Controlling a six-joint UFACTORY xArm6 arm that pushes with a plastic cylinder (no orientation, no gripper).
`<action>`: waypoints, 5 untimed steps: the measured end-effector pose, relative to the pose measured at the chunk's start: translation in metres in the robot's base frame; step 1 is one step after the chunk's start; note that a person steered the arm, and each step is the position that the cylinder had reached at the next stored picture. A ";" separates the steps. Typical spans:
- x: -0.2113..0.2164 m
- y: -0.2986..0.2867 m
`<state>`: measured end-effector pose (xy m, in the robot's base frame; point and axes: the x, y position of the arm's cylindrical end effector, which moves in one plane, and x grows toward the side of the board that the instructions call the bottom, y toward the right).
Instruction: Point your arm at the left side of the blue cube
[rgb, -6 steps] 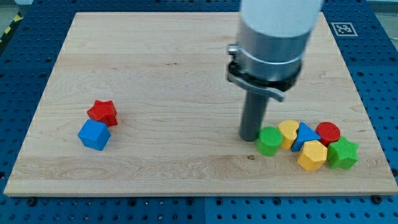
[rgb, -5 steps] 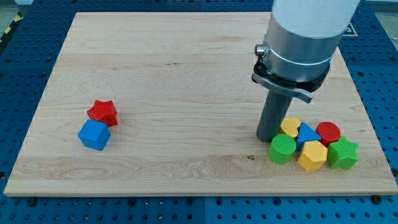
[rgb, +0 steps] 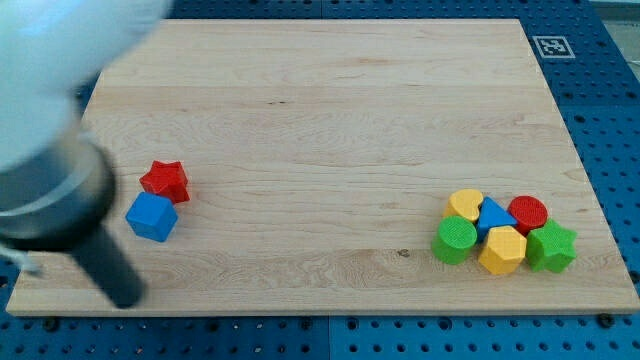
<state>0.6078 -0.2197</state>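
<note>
The blue cube (rgb: 152, 217) lies at the view's lower left on the wooden board (rgb: 320, 130), touching a red star block (rgb: 165, 180) just above it. My arm comes in blurred from the view's left edge. My tip (rgb: 126, 298) is moving near the board's bottom edge, below and slightly left of the blue cube, apart from it.
A cluster of blocks sits at the view's lower right: a green cylinder (rgb: 455, 240), a yellow block (rgb: 464, 206), a blue triangle (rgb: 493, 215), a red cylinder (rgb: 528, 213), a yellow hexagon (rgb: 502, 250) and a green star (rgb: 551, 247). A marker tag (rgb: 552, 46) lies at the top right.
My arm has swung from beside the right cluster across to the view's lower left, near the blue cube. The green cylinder was nudged right and down into the cluster earlier.
</note>
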 end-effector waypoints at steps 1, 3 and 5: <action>-0.047 -0.073; -0.075 -0.054; -0.057 0.062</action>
